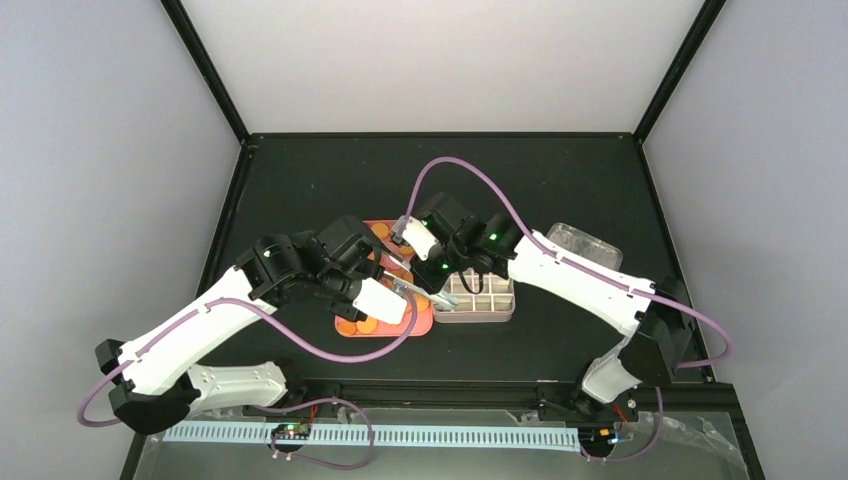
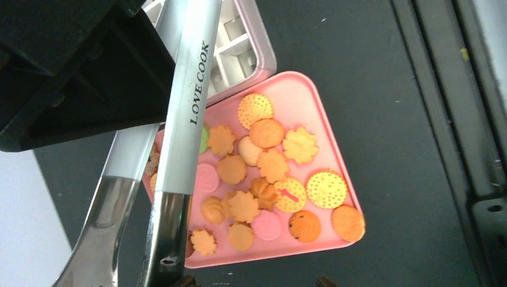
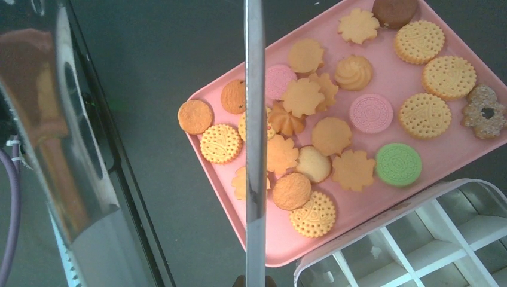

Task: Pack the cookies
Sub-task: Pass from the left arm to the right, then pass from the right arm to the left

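Many flat cookies, mostly orange, some pink, lie on a tray.

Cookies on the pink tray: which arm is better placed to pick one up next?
Right, probably: the right jaws hold the tongs right above the cookies on the tray, while the left jaws are open and empty.

Bright even light, cookies sharp (close tongs blurred, reflective).

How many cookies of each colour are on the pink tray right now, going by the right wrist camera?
Orange or tan cookies: 20
Pink cookies: 2
Green cookie: 1
Dark brown cookie: 1
Speckled brown cookie: 1
Total in view: 25; the tongs may hide more.
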`<state>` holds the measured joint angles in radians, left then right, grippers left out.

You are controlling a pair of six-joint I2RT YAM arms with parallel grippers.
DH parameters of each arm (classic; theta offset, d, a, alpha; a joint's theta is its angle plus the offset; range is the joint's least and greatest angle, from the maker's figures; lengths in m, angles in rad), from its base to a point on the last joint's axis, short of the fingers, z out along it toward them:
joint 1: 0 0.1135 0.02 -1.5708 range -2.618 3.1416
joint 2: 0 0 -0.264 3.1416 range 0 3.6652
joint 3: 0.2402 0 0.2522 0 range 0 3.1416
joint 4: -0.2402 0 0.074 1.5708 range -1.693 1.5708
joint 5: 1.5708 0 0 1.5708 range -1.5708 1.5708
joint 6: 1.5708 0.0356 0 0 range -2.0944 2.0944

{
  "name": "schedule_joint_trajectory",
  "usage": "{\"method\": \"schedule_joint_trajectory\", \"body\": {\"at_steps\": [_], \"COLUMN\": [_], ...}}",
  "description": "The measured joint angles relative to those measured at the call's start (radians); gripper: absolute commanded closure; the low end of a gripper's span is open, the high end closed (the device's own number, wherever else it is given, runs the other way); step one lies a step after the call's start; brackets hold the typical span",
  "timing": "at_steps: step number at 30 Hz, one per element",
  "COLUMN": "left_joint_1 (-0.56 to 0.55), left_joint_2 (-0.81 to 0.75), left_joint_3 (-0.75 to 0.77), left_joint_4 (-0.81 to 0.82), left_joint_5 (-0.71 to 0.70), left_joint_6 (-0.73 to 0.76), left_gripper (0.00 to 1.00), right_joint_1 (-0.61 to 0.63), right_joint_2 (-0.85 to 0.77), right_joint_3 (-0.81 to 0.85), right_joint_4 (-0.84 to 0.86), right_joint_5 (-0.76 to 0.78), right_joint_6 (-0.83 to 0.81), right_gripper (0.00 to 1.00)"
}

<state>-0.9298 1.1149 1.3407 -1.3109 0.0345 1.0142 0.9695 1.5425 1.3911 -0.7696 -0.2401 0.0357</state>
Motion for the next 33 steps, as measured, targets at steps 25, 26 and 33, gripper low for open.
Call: {"method": "schedule_joint_trajectory", "body": {"at_steps": [25,26,33], "left_joint_1": [-0.053,-0.053,-0.053], "left_joint_2": [0.011,0.014,0.018], "left_joint_3": [0.036,0.036,0.028], "left_joint_4": [0.015,0.013,-0.009], "left_joint_5": [-0.15,-0.15,-0.15], "left_joint_6": [0.013,0.007,-0.023], "left_gripper": [0.57,0.59,0.78], "right_joint_1": [0.06,0.063,0.064], "right_joint_2": [0.066,0.066,0.066], "right_joint_3": [0.091,0.091,0.092], "right_joint_4": [-0.076,-0.077,-0.084], "right_joint_5": [0.039,0.041,0.06], "right_joint_6": [0.007,0.007,0.008], "right_gripper": [0.99,0.99,0.99]}}
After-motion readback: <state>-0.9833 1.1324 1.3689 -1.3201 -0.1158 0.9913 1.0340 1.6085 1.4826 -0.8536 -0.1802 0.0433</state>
